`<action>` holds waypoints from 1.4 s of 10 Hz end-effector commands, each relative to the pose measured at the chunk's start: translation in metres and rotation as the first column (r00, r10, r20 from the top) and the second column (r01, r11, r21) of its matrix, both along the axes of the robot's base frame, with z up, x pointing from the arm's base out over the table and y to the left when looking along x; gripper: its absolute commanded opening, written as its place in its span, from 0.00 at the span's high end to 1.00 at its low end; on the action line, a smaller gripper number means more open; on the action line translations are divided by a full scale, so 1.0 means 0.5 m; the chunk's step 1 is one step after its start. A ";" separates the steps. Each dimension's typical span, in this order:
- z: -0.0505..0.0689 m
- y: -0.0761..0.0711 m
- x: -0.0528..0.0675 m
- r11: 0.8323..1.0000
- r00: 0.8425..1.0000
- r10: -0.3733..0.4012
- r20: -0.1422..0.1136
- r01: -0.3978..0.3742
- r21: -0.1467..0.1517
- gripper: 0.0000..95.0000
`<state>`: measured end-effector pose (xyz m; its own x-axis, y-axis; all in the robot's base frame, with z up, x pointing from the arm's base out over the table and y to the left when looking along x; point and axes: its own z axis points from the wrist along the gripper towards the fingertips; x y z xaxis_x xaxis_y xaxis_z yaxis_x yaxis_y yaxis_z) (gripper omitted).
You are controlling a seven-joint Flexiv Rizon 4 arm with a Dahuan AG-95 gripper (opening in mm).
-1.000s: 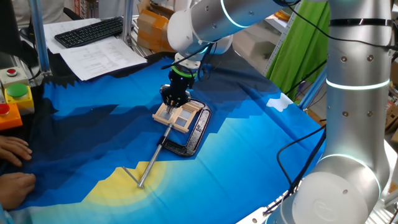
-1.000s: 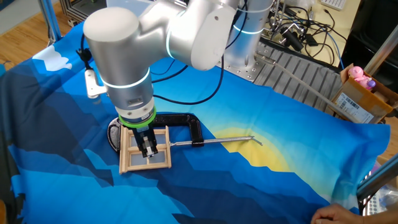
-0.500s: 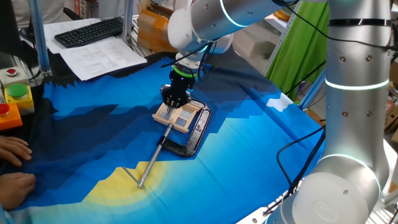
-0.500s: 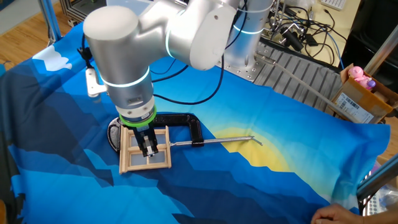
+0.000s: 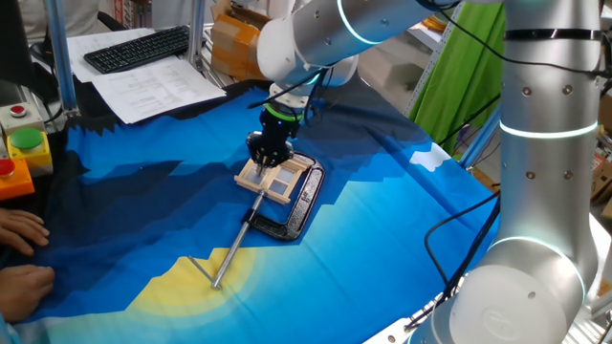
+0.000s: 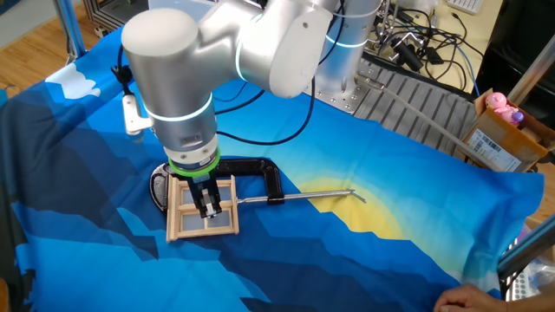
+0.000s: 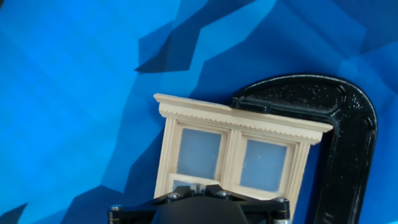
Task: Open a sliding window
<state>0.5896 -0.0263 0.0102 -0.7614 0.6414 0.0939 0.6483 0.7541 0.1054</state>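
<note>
A: Item count on the table?

B: One small light tan wooden sliding window, rectangular, with a moulded cornice and two pale translucent panes visible in the hand view. One black cast C-clamp with a slim metal rod handle. One blue and yellow cloth with faceted print.

A: Window location?

B: Flat on the cloth, frame seated in the clamp.

A: Claw state?

B: Fully closed, pointing down onto the window, holding nothing.
</note>
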 end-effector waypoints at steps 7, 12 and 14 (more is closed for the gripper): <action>-0.002 -0.015 0.013 1.000 1.000 0.009 0.010 -0.009 -0.010 1.00; -0.004 -0.030 0.030 1.000 0.999 0.025 0.020 -0.025 -0.019 1.00; -0.003 -0.034 0.032 0.999 0.999 0.034 0.013 -0.034 -0.016 1.00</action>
